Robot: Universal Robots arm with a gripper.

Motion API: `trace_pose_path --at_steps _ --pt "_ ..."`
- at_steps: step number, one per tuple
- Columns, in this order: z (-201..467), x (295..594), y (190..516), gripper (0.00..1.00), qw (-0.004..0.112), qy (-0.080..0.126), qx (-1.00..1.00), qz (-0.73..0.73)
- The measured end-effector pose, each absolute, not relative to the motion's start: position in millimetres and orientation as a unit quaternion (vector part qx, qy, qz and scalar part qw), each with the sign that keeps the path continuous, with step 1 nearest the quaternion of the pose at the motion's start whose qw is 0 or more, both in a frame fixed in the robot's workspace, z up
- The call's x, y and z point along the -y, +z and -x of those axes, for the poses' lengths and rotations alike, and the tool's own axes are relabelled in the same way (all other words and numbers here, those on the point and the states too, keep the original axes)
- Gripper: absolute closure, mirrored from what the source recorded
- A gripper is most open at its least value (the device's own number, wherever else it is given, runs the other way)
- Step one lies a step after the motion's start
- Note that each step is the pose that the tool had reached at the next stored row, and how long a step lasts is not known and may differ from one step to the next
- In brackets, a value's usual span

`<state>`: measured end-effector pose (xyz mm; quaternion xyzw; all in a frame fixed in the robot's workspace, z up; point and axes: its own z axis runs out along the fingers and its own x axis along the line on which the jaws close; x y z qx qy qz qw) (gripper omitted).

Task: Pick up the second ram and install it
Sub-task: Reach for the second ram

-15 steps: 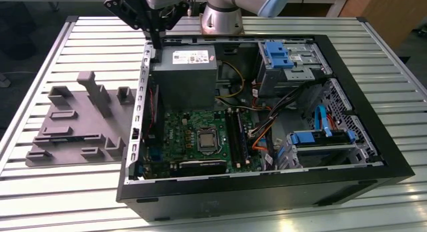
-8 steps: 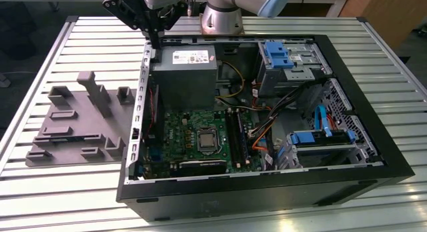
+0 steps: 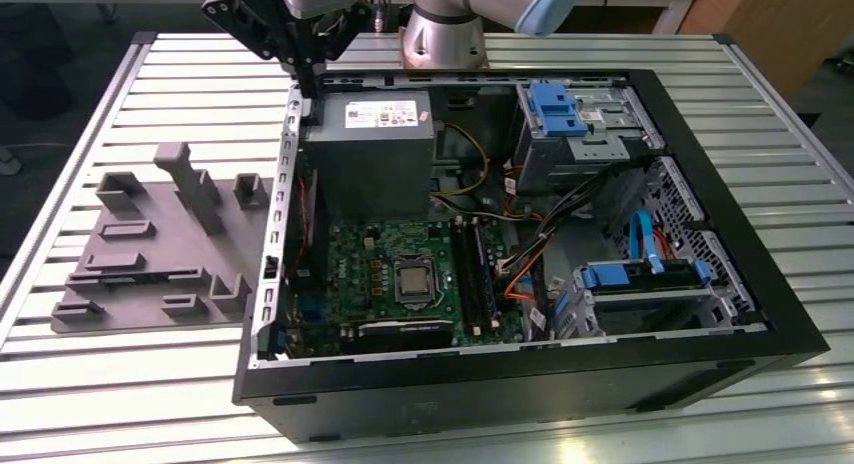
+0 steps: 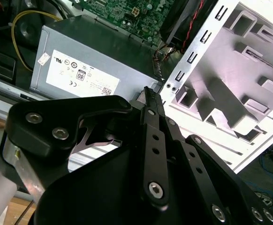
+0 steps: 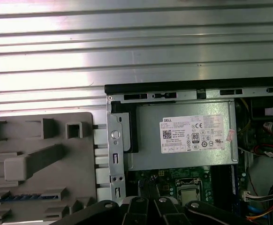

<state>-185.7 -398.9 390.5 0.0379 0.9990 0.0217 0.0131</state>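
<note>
Starting at the exterior view's left: a grey fixture (image 3: 147, 234) lies flat on the slatted table (image 3: 80, 114), its slots and posts there, I'd say, to keep parts at known spots. And there's the ram (image 5: 12, 198), in the first wrist view, a blue strip standing on edge in one of the fixture's slots. It is likely parked that way so both flat faces are free to be pinched, and it has not been picked up. Moving along, the gripper (image 3: 308, 84) hangs above the left wall of the case (image 3: 534, 384), fingers pressed together with nothing between them as far as I can make out. It's well apart from the ram and high enough to clear the metal rim. Just beside it sits the power supply (image 3: 374, 154), then the motherboard (image 3: 354, 254) with its long black slots (image 3: 470, 269) facing up. The case lying on its side looks deliberate, giving access straight from above. Furthest right, the blue brackets (image 3: 641, 276) sit out of the way.
</note>
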Motion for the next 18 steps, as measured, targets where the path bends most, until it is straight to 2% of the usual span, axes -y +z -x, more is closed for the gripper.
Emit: trace_pose_path --at_steps 18 --pt "191.4 398.9 390.2 0.89 0.013 0.022 -0.999 -0.038"
